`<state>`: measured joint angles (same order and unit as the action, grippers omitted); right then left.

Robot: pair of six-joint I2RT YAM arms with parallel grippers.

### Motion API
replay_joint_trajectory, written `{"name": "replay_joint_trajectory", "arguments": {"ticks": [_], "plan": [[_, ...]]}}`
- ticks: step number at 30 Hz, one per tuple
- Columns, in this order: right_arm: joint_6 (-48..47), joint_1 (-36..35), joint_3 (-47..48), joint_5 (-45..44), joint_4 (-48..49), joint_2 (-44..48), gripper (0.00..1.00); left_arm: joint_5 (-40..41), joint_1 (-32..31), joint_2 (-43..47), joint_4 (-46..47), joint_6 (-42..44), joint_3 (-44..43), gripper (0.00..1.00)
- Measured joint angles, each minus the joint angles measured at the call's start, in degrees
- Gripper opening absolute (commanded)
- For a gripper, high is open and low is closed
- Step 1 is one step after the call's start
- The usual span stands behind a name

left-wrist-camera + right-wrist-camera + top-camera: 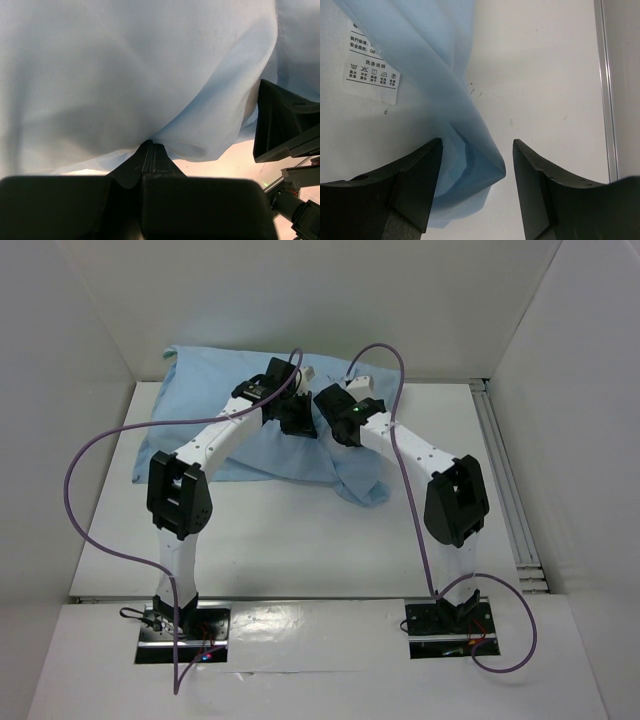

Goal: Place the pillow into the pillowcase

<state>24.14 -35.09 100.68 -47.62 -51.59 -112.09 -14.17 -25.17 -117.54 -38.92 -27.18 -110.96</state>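
The left arm [200, 450] and right arm [420, 455] have white links and bulky black joint housings. A purple cable [70, 475] loops off each. The left gripper [151, 146] and right gripper [476, 145] carry matte black, wedge-shaped jaws.

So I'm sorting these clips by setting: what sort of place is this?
Likely a robot test booth: white panels box in a white table, with the left arm and right arm bolted at its near edge.

Near and right-hand tabletop [300, 540] lies open; pillowcase [215, 405] blocks the far centre; walls [60, 390] enclose three sides, rail [505, 490] along right edge.
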Motion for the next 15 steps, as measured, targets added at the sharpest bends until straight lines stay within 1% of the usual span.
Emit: {"name": "replay_joint_trajectory", "arguments": {"ticks": [4,5,10,12,13,14,15], "plan": [[-0.59,0.22,-0.13,0.0,0.42,-0.02,0.52,0.0,0.02,0.0,0.0,0.0,0.0,0.0],[-0.66,0.31,-0.13,-0.33,0.35,-0.02,0.5,0.0,0.02,0.0,0.0,0.0,0.0,0.0],[-0.98,0.79,0.02,-4.72,-0.83,-0.37,0.49,0.0,0.07,0.0,0.0,0.0,0.0,0.0],[-1.42,1.31,0.33,-5.75,-1.16,-0.57,0.4,0.0,0.22,0.0,0.0,0.0,0.0,0.0],[-1.7,1.62,0.44,-5.79,-1.22,-0.59,0.32,0.02,0.31,0.0,0.0,0.0,0.0,0.0],[-2.01,1.95,0.59,-5.73,-1.2,-0.59,0.14,0.02,0.39,0.0,0.0,0.0,0.0,0.0],[-2.6,2.16,0.83,-5.62,-1.29,-0.59,0.06,0.02,0.46,0.0,0.0,0.0,0.0,0.0]]}}
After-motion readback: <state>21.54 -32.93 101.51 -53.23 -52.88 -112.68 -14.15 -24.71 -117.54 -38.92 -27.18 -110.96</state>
